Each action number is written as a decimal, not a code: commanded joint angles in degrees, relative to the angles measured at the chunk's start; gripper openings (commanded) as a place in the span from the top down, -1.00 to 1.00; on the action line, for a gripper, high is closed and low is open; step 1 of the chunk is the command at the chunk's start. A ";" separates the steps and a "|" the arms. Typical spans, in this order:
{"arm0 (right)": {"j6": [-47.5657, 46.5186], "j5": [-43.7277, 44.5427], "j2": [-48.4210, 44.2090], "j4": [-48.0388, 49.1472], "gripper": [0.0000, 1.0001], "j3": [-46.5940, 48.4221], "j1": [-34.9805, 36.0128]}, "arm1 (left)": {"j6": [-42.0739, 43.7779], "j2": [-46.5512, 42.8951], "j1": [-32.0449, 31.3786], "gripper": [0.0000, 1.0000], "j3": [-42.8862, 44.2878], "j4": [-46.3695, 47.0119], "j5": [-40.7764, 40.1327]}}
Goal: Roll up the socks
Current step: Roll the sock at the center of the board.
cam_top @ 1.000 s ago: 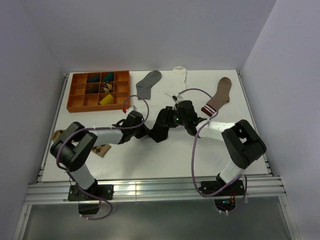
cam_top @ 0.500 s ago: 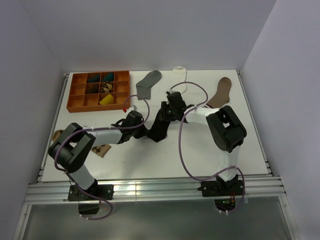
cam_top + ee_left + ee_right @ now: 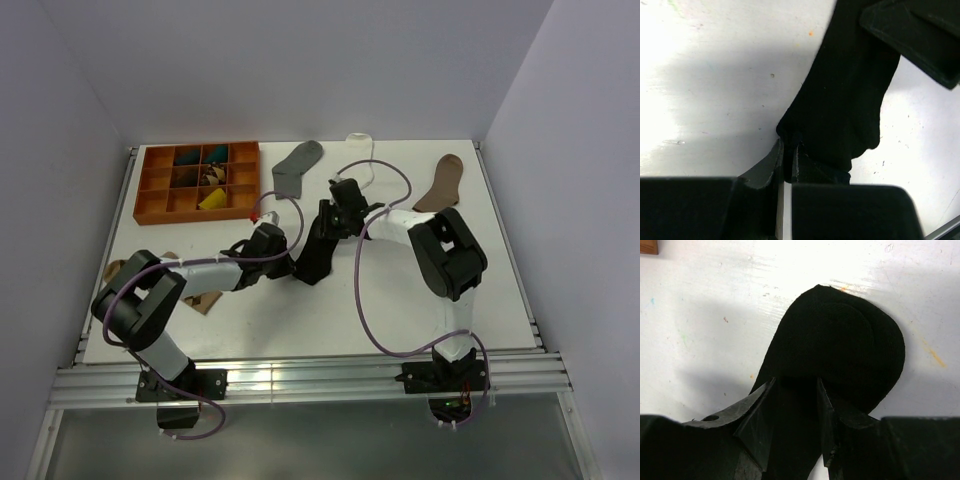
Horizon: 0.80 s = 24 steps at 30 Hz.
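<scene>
Moved: right gripper point(image 3: 330, 222) has swung left and farther out, from the right side of the black sock point(image 3: 318, 248) a second ago to its far end; the right arm's elbow has folded up with it and now hides the striped cuff of the brown sock point(image 3: 442, 184). The left arm has barely shifted.
Left gripper point(image 3: 786, 159): closed, its two fingers point(image 3: 771, 165) nipping the edge of the black sock's near end.
Right gripper state: fingers point(image 3: 760, 420) stand partway apart, set down on the black sock with dark fabric between them; whether they pinch it cannot be told.
Black sock: lies on the table point(image 3: 500, 280) near the middle, between the two grippers. It is stretched lengthwise from the left gripper to the right one. The right wrist view shows its rounded end flat on the table, just past the fingers.
Grey sock point(image 3: 298, 165): flat at the far side, just right of the tray point(image 3: 150, 185), apart from both grippers.
White sock point(image 3: 360, 139): at the far edge, beyond the right gripper, faint against the table.
Patterned sock point(image 3: 205, 298): at the near left, partly under the left arm.
Tray: orange, with compartments, at the far left corner.
</scene>
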 commanded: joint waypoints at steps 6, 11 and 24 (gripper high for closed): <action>-2.72 2.28 3.12 -3.89 0.11 1.87 -1.02 | 4.89 2.70 -1.95 0.99 2.21 -3.51 1.18; -4.83 -0.44 -0.74 0.40 0.08 -1.38 -0.93 | 4.54 4.89 -2.04 0.99 4.75 -7.54 -1.19; -12.64 0.25 -24.82 12.80 -0.06 -21.14 3.01 | 2.87 6.66 -2.57 0.99 7.93 -11.96 -4.45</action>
